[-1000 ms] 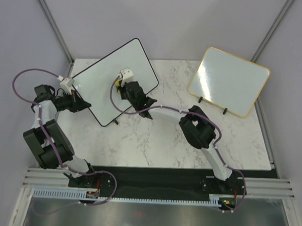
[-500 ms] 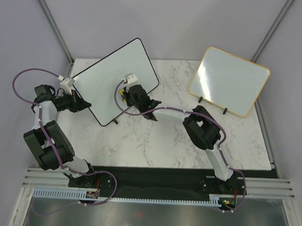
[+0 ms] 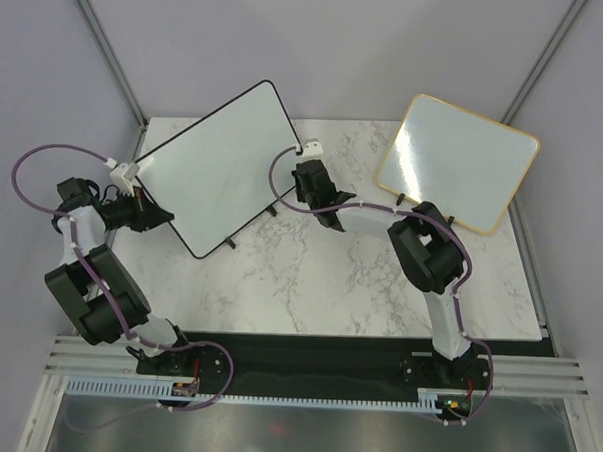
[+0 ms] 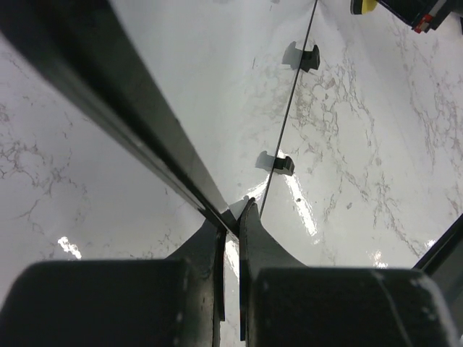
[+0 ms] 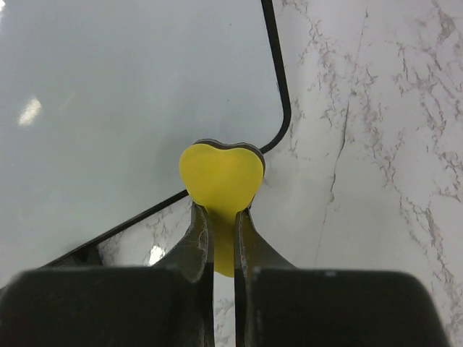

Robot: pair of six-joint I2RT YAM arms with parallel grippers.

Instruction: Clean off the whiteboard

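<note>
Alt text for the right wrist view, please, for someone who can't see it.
The right gripper is shut on a yellow heart-shaped eraser, poised at a rounded corner of the black-framed whiteboard. The part of the board in view shows no marks, and the marble table fills the right side.

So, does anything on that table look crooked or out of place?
Nothing is spilled or broken. The black-framed whiteboard sits diagonal to the table's edges, with the left gripper pinching its frame. The gold-framed board is turned askew too. The right gripper holds a yellow heart-shaped eraser at the whiteboard's corner.
</note>
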